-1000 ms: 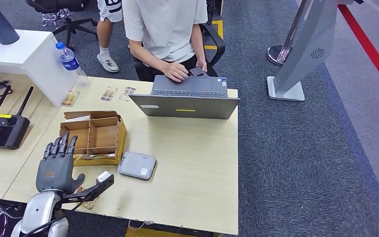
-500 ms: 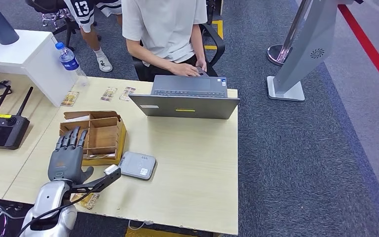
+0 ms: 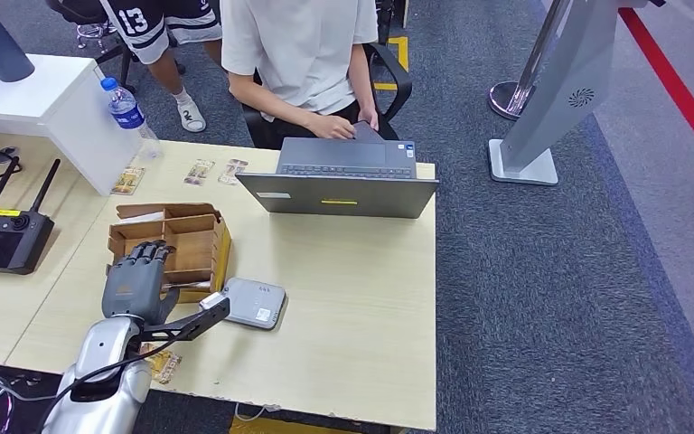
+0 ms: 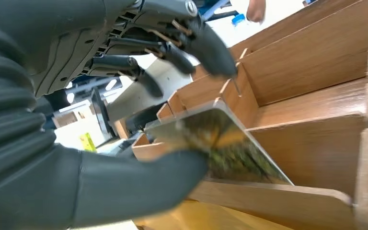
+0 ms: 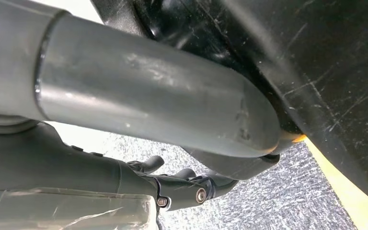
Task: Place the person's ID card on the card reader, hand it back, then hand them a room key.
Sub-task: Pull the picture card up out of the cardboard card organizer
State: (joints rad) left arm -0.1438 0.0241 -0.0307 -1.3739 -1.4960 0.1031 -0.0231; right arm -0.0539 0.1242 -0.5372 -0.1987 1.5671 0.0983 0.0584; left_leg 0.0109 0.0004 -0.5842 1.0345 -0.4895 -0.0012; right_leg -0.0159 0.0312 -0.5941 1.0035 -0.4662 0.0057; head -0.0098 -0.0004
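Reaching into the wooden divider box (image 3: 176,244), the left hand (image 3: 135,282) sits at about 8 o'clock on the surface (image 3: 361,298). In the left wrist view its thumb (image 4: 139,177) presses a room key card (image 4: 220,148) that stands in a slot, with the dark fingers (image 4: 206,43) curled above the partitions. Whether the card is actually clamped cannot be told. The upright dividers presumably keep the cards on edge so that one can be pinched out. The grey card reader (image 3: 251,302) lies just beside the box toward 3 o'clock, with nothing on it. The person (image 3: 298,54), seated at 12 o'clock behind the laptop (image 3: 339,181), has a hand at the laptop's far edge. The right hand (image 5: 182,184) hangs over carpet, its closure undeterminable.
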